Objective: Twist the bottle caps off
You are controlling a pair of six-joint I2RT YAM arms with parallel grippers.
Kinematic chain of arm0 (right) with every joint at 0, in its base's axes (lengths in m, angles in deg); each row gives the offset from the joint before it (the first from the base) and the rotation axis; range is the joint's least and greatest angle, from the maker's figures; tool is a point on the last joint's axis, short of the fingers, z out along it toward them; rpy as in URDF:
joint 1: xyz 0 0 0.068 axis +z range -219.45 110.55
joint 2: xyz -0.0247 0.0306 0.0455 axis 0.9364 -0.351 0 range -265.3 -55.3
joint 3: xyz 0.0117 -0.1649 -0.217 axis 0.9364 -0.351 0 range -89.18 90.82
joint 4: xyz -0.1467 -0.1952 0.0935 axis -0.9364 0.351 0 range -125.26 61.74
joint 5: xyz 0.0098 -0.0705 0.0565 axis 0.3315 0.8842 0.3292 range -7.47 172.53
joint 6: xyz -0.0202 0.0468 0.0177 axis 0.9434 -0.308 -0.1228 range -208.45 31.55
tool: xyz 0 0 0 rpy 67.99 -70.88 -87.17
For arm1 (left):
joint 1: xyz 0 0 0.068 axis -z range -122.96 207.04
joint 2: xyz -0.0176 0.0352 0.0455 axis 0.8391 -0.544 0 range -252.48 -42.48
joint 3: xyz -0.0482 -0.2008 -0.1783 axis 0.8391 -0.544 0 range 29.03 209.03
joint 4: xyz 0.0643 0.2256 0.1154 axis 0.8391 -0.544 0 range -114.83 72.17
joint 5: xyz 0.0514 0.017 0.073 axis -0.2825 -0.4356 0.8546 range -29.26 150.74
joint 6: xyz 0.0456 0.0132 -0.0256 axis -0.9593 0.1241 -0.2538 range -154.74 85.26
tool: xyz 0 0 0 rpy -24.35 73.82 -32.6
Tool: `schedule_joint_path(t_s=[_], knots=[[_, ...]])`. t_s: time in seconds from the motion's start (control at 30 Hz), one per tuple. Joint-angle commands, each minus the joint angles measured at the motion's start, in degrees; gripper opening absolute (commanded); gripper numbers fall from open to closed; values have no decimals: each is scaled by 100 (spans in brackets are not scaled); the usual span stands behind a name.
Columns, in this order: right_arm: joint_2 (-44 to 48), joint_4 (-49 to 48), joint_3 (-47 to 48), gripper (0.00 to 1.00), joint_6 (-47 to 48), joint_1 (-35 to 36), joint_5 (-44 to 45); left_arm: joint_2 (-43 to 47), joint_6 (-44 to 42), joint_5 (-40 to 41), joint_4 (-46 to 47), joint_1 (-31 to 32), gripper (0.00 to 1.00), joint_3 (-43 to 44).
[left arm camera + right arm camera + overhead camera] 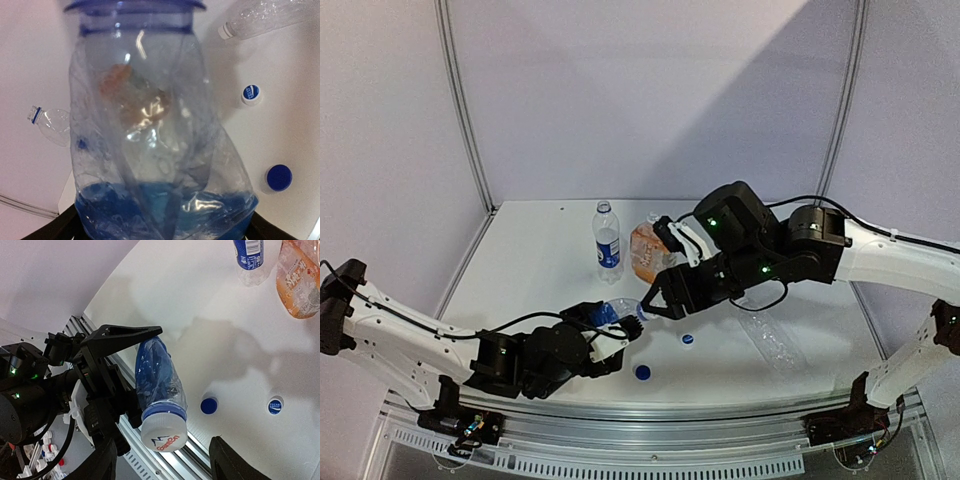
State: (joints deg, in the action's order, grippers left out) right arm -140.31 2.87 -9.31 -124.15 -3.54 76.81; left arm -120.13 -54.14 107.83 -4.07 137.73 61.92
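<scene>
My left gripper point(612, 330) is shut on a crumpled clear bottle with a blue label point(623, 311), holding it off the table; the bottle fills the left wrist view point(150, 150). Its white cap point(164, 432) is still on and points at my right gripper point(165, 462). That gripper point(655, 300) is open, its fingers point(100, 460) on either side of the cap without touching it. A blue cap point(642, 372) and a white cap with a blue top point(687, 339) lie loose on the table.
A blue-labelled clear bottle point(607, 237) and an orange-labelled bottle point(648, 250) stand at the back. A plain clear bottle point(770, 340) lies at the right. The metal front rail point(620, 410) runs just below the held bottle.
</scene>
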Motion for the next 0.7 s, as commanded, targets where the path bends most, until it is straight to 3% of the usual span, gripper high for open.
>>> schedule_joint_path(t_s=[0.0,0.67], knots=[[-132,-67,124,61,-258,-43,-379,-45,49,96,-93,86,0,144],[-270,-230,-4,45,-253,-184,-704,-15,58,54,-53,106,0,134]])
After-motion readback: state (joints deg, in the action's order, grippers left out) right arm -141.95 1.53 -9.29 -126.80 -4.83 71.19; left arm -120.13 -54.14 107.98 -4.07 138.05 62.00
